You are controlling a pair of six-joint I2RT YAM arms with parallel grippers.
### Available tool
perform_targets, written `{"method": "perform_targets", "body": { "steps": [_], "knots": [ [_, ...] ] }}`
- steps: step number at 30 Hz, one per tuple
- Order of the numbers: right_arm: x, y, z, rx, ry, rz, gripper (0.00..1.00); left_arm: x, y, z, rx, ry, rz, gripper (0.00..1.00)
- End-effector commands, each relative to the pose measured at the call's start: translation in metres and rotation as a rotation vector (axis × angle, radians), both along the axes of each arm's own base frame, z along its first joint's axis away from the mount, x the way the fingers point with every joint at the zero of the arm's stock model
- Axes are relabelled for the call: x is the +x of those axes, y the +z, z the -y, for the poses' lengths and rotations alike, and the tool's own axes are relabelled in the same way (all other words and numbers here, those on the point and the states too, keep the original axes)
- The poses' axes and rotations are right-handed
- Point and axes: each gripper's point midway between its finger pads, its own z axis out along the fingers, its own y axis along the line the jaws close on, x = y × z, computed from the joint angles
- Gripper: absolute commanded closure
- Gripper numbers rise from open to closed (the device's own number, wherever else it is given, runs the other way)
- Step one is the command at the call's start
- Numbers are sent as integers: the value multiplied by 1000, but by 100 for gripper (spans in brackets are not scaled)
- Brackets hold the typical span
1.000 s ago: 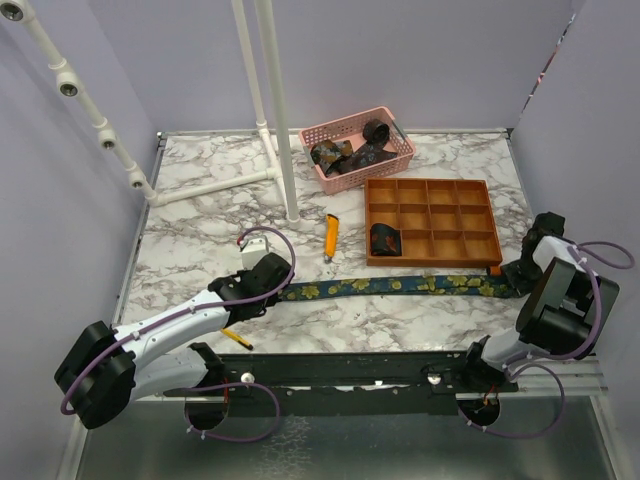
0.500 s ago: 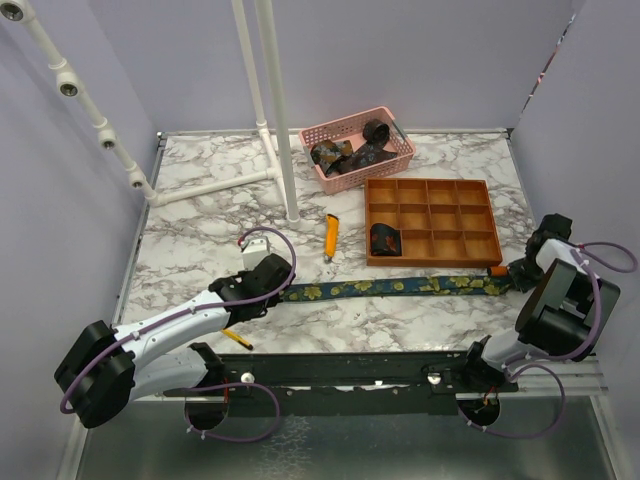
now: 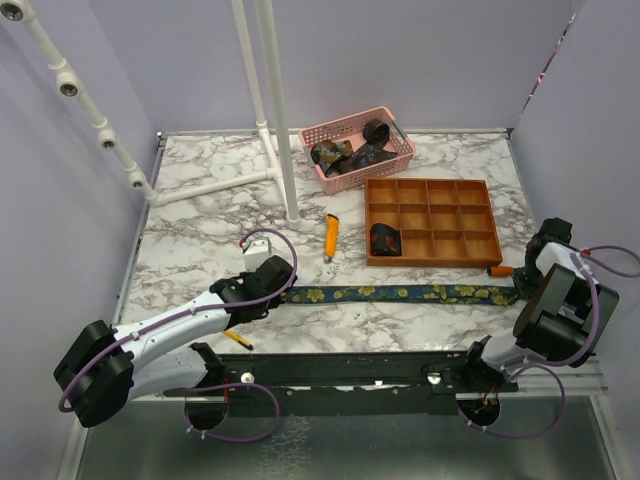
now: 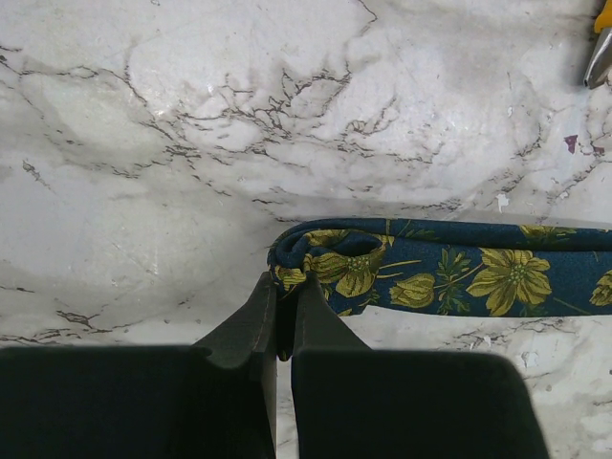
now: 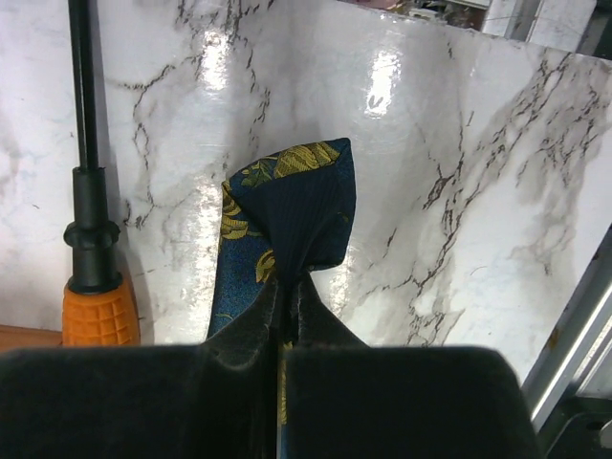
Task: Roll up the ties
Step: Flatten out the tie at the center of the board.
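A navy tie (image 3: 400, 292) with yellow-green flowers lies stretched straight across the table's front. My left gripper (image 3: 268, 291) is shut on its left end, which is folded over (image 4: 330, 251) right at my fingertips (image 4: 284, 287). At the far right, my right gripper (image 3: 527, 283) is shut on the tie's wide pointed end (image 5: 296, 206), which stands bunched up above the jaws (image 5: 290, 285). A rolled dark tie (image 3: 385, 239) sits in a compartment of the orange tray (image 3: 431, 221). More ties (image 3: 352, 153) lie in the pink basket (image 3: 357, 148).
An orange-yellow utility knife (image 3: 330, 235) lies left of the tray. A screwdriver with an orange handle (image 5: 93, 287) lies beside the right gripper. A white pipe stand (image 3: 272, 110) rises at the back left. A yellow pencil (image 3: 236, 339) lies under the left arm.
The right gripper closed on the tie's wide end and pulled it rightward and nearer, straightening the tie. The left gripper kept its hold and shifted slightly nearer.
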Motion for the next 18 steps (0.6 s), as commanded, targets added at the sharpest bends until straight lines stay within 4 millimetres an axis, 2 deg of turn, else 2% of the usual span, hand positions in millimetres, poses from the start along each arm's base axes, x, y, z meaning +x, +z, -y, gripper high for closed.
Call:
{"method": "perform_targets", "body": {
  "steps": [1,18],
  "knots": [
    [-5,13,23,-92,-39,-47,100,-2,1,-15,63,34,22,100],
    [26,27,46,-124,-43,-28,100,-3,3,-23,97,66,41,100]
  ]
}}
